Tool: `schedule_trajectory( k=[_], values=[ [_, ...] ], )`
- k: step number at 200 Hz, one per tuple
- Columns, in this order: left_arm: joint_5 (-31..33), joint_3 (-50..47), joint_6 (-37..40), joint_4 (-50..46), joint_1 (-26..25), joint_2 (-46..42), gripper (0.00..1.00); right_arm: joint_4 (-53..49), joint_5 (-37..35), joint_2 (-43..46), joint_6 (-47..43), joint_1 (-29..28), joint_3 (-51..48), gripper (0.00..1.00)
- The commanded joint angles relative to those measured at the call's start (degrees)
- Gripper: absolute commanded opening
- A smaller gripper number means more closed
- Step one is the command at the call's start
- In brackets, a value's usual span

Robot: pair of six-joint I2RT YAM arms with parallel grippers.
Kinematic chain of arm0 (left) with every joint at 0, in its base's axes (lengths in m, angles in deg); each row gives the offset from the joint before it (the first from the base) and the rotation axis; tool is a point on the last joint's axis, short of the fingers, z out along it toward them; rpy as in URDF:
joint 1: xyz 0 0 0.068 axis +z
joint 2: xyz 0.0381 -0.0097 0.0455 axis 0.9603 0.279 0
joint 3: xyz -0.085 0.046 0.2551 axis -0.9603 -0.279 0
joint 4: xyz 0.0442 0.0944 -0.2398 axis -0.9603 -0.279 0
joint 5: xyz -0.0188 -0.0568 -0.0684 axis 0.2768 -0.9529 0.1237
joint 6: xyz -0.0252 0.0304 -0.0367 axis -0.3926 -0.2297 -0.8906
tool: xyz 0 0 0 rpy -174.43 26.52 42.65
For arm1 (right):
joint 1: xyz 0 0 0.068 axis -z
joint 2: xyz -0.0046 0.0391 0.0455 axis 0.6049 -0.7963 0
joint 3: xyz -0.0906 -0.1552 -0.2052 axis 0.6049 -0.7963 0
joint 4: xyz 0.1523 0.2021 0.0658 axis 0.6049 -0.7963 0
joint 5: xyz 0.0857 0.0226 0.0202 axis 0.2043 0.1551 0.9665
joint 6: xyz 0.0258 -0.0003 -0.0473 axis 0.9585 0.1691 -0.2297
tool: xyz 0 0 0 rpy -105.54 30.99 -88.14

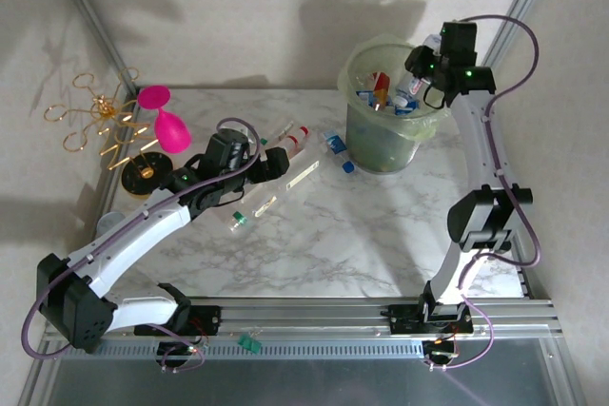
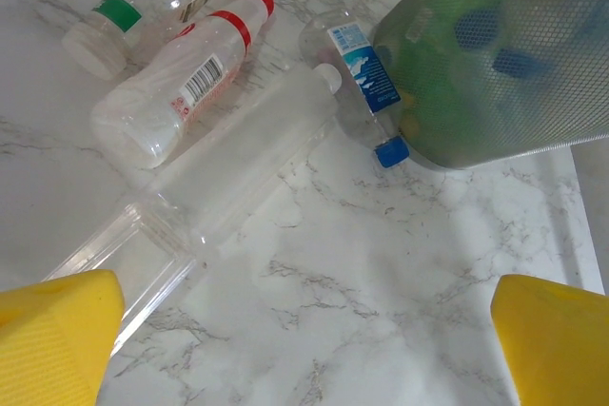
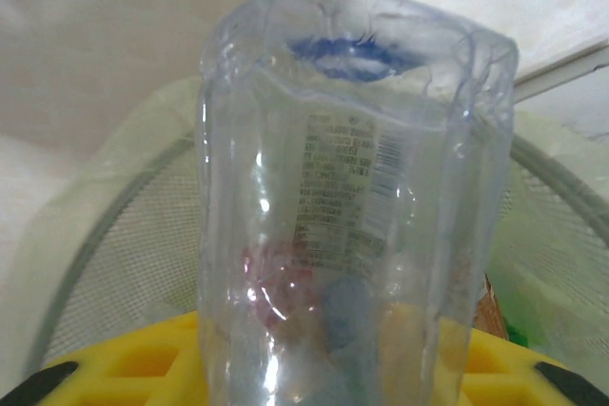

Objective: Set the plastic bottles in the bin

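Observation:
The bin [image 1: 366, 135], a pale-green bucket with a bag liner, stands at the back right with several bottles inside. My right gripper [image 1: 423, 71] hangs over its rim, shut on a clear plastic bottle [image 3: 352, 206] held at a slant between the yellow fingers [image 3: 124, 373]. My left gripper [image 1: 276, 161] is open above the marble, its yellow fingertips [image 2: 52, 335] wide apart with nothing between them. Ahead of it lie a red-capped bottle [image 2: 181, 92], a blue-capped bottle [image 2: 366, 83] against the bin [image 2: 495, 54], and a clear bottle with a green band [image 2: 105, 30]. A green-capped bottle [image 1: 238, 221] lies under the left arm.
Clear plastic bottles lie end to end just ahead of the left fingers. A pink goblet [image 1: 166, 121] and a gold wire stand [image 1: 100, 121] stand at the back left. Frame posts and pale walls close in the table's sides.

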State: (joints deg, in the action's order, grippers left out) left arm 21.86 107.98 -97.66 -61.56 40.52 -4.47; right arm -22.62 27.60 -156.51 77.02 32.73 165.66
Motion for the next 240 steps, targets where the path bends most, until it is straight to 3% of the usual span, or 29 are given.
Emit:
schedule_trajectory(
  k=[1, 27, 90, 130, 158, 200, 240],
  values=[
    [0.66, 1.7, 2.06, 0.2, 0.02, 0.24, 0.99, -2.0, -1.16, -2.03, -2.09, -1.51, 2.36, 0.34],
    [0.71, 1.62, 2.64, 0.11, 0.19, 0.65, 1.0, -2.07, -5.08, -4.19, -3.26, -3.77, 0.91, 0.35],
    [-1.66, 3.52, 1.98, 0.55, 0.59, 1.21, 1.0, -1.58, -4.48, -9.42, -4.08, -4.15, -1.46, 0.41],
    [-1.85, 5.21, 2.09, -0.37, 0.65, 1.52, 1.0, -5.24, -5.26, -10.02, -4.92, -4.31, 4.86, 0.7],
    [-0.95, 6.33, 2.33, -1.16, 0.66, 1.16, 1.0, -6.38, -7.01, -7.18, -5.82, -4.31, 9.01, 0.82],
    [1.59, 6.32, 2.82, -2.5, 0.63, -0.52, 1.0, -4.77, -8.41, 0.65, -4.09, -4.37, 6.89, 0.87],
    [3.61, 4.05, 2.23, -3.55, 0.7, -3.31, 1.0, 5.18, 5.34, 13.63, -0.35, -4.51, -7.57, 0.88]
  ],
)
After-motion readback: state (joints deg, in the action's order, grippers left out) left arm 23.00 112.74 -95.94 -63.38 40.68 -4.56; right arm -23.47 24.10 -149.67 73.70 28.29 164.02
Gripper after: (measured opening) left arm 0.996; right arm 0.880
